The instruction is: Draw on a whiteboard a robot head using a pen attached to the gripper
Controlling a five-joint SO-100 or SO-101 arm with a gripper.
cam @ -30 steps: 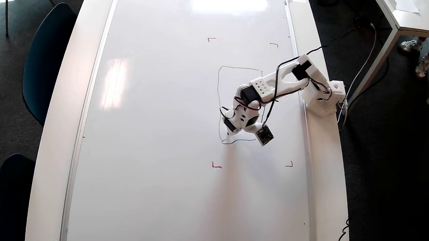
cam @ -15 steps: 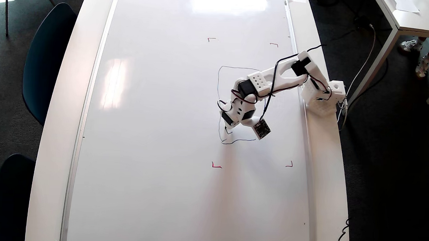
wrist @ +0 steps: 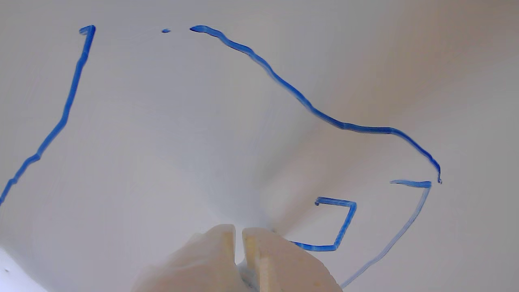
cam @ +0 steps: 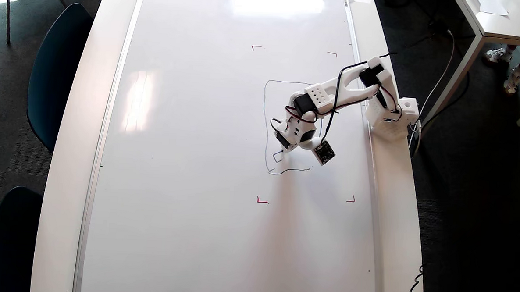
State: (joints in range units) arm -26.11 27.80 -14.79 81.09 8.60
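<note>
Near the lower-left corner of the robot head [cam: 287, 126] on the whiteboard [cam: 189, 160]: fingers [wrist: 239, 237] nearly closed around the pen, tip hidden; shifted up-right since a second ago, leaving three sides of a small box [wrist: 338, 225]; one side left.

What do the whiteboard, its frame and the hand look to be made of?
Whiteboard: glossy coated sheet, mirroring window glare. Frame: thin silvery strip, probably metal. Hand: matte off-white plastic, likely 3D-printed; its two pale fingers sit nearly together.
</note>
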